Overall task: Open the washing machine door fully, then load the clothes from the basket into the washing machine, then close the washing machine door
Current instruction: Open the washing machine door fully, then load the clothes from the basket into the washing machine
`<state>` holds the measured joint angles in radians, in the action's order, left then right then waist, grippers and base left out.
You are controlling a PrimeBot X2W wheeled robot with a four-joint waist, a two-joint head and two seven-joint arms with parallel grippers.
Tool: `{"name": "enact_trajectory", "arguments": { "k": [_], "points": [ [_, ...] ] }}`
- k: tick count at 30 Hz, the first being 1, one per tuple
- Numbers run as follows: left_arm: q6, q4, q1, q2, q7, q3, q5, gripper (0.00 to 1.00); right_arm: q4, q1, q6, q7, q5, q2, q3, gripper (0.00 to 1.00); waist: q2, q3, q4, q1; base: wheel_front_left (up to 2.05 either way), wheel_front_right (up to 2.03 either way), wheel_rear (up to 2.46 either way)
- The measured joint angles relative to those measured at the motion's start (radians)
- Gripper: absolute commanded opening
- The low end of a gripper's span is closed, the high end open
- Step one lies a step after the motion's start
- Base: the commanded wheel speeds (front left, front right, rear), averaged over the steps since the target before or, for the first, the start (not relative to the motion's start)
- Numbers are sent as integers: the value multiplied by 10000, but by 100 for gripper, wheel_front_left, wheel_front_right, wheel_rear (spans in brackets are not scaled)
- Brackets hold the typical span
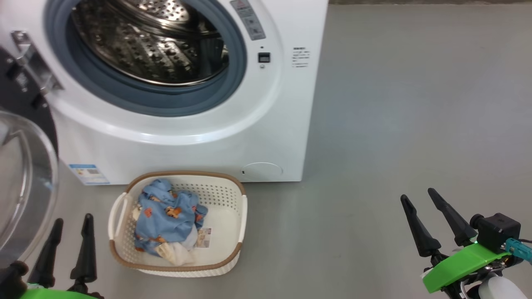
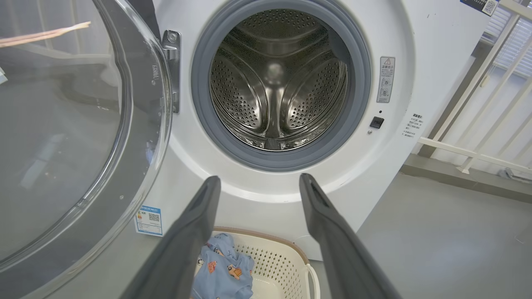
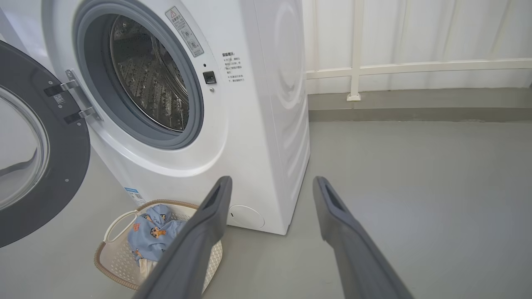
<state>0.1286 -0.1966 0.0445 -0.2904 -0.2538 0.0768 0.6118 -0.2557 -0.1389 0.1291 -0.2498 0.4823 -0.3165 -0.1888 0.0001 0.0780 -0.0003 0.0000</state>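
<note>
So the washing machine (image 1: 187, 141) is sitting on the grey floor (image 1: 395, 104) with the washing machine door (image 3: 72, 166) hanging wide open off its hinge (image 1: 31, 62) on the robot's left, and in the head view its clear glass bowl is bulging out at the left edge. The steel drum (image 2: 278, 83) and the grey-blue gasket (image 1: 166, 104) are showing through the opening. The basket (image 1: 183, 174) is sitting on the floor right in front of the machine, below the opening, between the blue label sticker (image 1: 88, 173) and the small round flap (image 1: 262, 170). The clothes (image 1: 166, 216) are lying bunched up inside the basket, toward its left side: the light blue printed fabric is piling on top and a cream-white piece (image 1: 176, 254) is poking out at the near edge, beside a paper label (image 1: 203, 237) on the basket's bottom. The left pincer (image 1: 73, 220) is hovering low at the lower left of the head view, fingers spread apart and gripping nothing, near the basket's left handle and close to the door glass. In its own wrist view the fingers are pointing at the machine front, with the basket below them. The right pincer (image 1: 418, 195) is hanging off to the right over the floor, fingers also wide apart and holding nothing, well apart from both basket and machine.
</note>
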Motion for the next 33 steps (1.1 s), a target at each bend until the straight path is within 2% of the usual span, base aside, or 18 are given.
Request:
{"name": "enact_trajectory", "arguments": {
  "k": [13,20,33],
  "points": [
    [0,63,1,-17,-2,282,435,100,188,24,0,0,-128,27,345,100,0,160,-1023,0,0,0,0],
    [0,107,0,-127,0,251,518,100,230,210,0,0,-144,40,407,100,0,190,-1157,0,0,0,0],
    [0,96,11,-280,0,336,780,100,297,207,0,0,-219,188,456,100,0,376,-983,0,11,-29,18]
  ]
}}
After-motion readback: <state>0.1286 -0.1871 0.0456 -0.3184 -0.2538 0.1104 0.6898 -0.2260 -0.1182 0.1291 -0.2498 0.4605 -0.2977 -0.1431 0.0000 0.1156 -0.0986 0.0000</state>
